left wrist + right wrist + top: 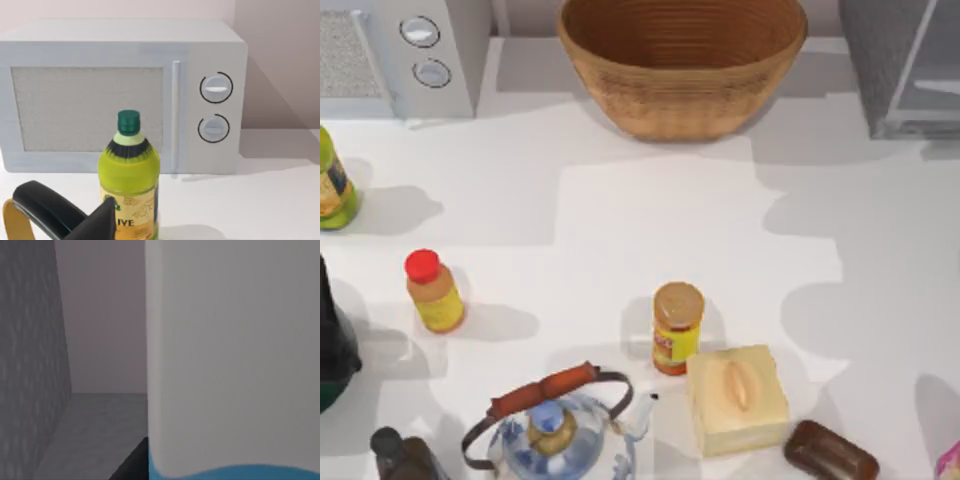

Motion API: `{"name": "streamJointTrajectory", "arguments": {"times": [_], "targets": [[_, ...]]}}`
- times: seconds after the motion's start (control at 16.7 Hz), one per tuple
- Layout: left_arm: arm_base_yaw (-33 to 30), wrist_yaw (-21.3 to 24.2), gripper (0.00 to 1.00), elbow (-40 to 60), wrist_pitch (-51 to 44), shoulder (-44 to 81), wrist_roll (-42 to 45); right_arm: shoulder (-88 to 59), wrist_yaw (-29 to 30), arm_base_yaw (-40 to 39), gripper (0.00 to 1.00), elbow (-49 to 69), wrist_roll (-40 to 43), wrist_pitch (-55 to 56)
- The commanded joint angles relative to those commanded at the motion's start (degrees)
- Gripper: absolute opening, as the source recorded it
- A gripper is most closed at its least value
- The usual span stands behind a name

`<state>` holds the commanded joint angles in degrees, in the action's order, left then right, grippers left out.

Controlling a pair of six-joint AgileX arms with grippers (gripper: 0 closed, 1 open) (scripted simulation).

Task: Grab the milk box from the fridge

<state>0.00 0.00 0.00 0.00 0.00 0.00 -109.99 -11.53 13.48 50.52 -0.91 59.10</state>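
Note:
The milk box (230, 355) looms very close in the right wrist view, a white wall with a light blue band at its lower edge. It stands inside the fridge (30, 370), whose speckled dark grey side wall and grey floor show beside it. A dark piece of my right gripper (133, 465) sits against the carton's lower corner. In the top view the fridge (905, 70) fills the back right corner of the table. My left gripper (102, 217) hangs parked at the table's left side, facing a green-capped yellow bottle (129, 175).
A woven basket (682, 62) stands at the back middle and a white microwave (405, 55) at the back left. Near the front are a red-capped bottle (433, 292), an orange jar (676, 327), a blue-and-white porcelain kettle (555, 430), a pale yellow block (736, 398) and a brown bar (830, 452).

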Motion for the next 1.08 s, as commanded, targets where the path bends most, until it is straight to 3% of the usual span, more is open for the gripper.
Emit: {"name": "streamJointTrajectory", "arguments": {"times": [0.54, 0.78, 1.08], "targets": [[0.0, 0.0, 1.0, 0.0, 0.0, 0.0, 0.0, 7.9, 1.2, -1.4, 0.0, -4.4, 0.1, -5.5], [0.0, 0.0, 1.0, 0.0, 0.0, 0.0, 0.0, 24.9, 3.0, -3.3, 0.0, -12.2, 0.4, -14.6], [0.0, 0.0, 1.0, 0.0, 0.0, 0.0, 0.0, 57.9, 5.9, -6.6, 0.0, -25.0, 0.6, -29.4]]}}
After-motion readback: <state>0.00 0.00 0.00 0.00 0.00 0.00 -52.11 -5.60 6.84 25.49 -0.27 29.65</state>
